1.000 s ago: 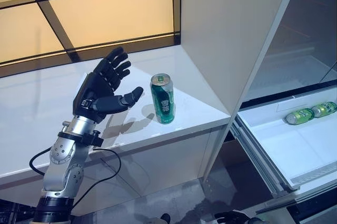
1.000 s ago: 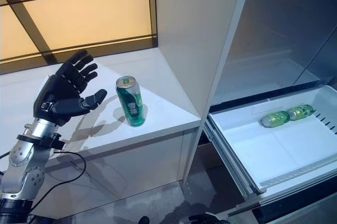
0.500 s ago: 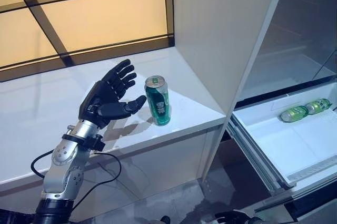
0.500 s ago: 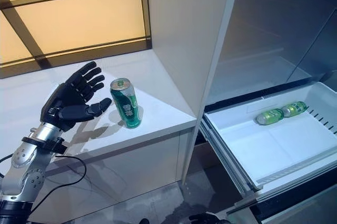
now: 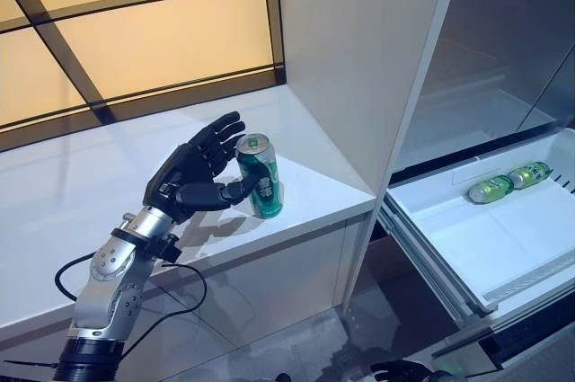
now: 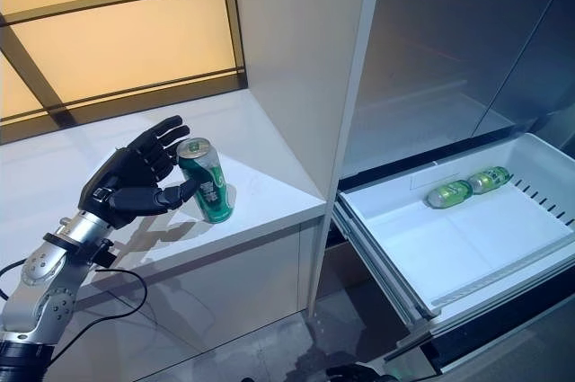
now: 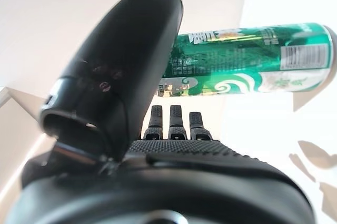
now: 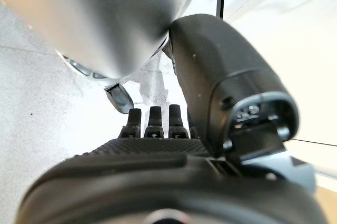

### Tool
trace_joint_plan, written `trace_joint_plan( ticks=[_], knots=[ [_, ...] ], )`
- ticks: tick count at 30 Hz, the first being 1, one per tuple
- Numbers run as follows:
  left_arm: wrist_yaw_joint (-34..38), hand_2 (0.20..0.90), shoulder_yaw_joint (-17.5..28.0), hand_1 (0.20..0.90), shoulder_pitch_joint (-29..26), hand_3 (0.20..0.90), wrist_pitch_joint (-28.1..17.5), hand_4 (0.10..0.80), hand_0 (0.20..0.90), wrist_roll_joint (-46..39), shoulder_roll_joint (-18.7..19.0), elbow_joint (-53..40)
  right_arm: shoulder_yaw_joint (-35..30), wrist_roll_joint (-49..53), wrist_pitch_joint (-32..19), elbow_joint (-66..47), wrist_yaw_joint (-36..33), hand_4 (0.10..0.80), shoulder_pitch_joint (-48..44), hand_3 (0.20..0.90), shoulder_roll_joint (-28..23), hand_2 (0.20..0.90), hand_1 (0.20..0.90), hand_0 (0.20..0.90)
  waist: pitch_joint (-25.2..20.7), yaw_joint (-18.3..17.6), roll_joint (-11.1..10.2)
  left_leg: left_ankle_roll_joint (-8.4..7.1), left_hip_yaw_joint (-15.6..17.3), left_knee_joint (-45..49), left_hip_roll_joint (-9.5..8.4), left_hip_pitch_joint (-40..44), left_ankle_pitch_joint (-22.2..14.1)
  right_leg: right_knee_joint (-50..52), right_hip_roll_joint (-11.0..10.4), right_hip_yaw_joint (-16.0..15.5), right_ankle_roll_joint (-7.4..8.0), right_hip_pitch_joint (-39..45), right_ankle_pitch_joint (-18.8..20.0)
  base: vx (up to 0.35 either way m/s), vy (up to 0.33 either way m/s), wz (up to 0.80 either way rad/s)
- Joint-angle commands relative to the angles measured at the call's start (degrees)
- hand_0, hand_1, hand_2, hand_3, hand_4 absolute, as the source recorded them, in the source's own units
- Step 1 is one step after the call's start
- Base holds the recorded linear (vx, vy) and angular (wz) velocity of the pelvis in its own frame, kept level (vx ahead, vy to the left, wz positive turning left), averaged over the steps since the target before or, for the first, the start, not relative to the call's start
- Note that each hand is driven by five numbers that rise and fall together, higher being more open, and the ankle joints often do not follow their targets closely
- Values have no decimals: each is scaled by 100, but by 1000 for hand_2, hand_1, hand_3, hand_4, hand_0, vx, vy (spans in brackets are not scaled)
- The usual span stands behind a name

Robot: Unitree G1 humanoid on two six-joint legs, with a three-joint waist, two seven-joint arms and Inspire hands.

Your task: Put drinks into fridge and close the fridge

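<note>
A green drink can point(image 5: 260, 175) stands upright on the white counter point(image 5: 72, 220), near its front right corner. My left hand point(image 5: 190, 180) is open right beside the can, its thumb reaching across the can's front and its straight fingers by the rim behind. In the left wrist view the can point(image 7: 253, 58) shows just past the thumb point(image 7: 126, 71). Two green bottles point(image 5: 490, 189) point(image 5: 528, 172) lie at the back of the pulled-out white fridge drawer point(image 5: 467, 247). My right hand point(image 5: 400, 370) hangs low near the floor, open and holding nothing.
A tall white cabinet side panel point(image 5: 359, 58) rises between the counter and the fridge's interior point(image 5: 485, 103). A window with dark bars point(image 5: 135, 31) backs the counter. Grey floor point(image 5: 296, 355) lies below the drawer.
My left hand has moved right up to the can, and its thumb now reaches across the can's front. The view has shifted slightly; can and bottles stay put.
</note>
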Motion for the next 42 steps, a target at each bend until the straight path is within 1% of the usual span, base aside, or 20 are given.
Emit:
trace_joint_plan(
  ticks=[1,7,19,35,42],
  knots=[
    [-65,900,264,900,-577,900,-294,800,900,-181,413,-185,217,-242,-3,-69,252,800,10,900,-234,900,900,900,-139,-123,-222,246,693,251,-429,-36,-356,640,171,515,-101,-57,-781,0,0,0],
    [-165,900,249,900,-716,900,-93,800,900,-262,521,-62,236,-242,-2,-64,270,800,-2,900,-263,900,900,900,-147,-157,-213,248,723,243,-434,-9,-363,637,172,529,-94,-47,-779,0,0,0],
    [-300,900,222,900,-892,900,88,800,900,-436,600,137,215,-233,41,-30,305,800,-10,900,-286,900,900,900,-178,-247,-193,266,823,243,-431,53,-408,649,169,582,-78,-43,-783,3,1,-1],
    [-279,900,219,900,-1047,900,174,800,900,-551,642,260,167,-229,78,-8,317,800,21,900,-255,900,900,900,-207,-358,-201,330,960,228,-434,168,-479,684,167,668,-60,-31,-792,26,4,-7],
    [-282,900,208,900,-1067,900,168,800,900,-588,601,308,144,-189,87,28,310,800,24,900,-245,900,900,900,-223,-396,-212,362,1009,218,-444,219,-514,673,172,711,-57,-13,-789,23,7,-4]
  ],
)
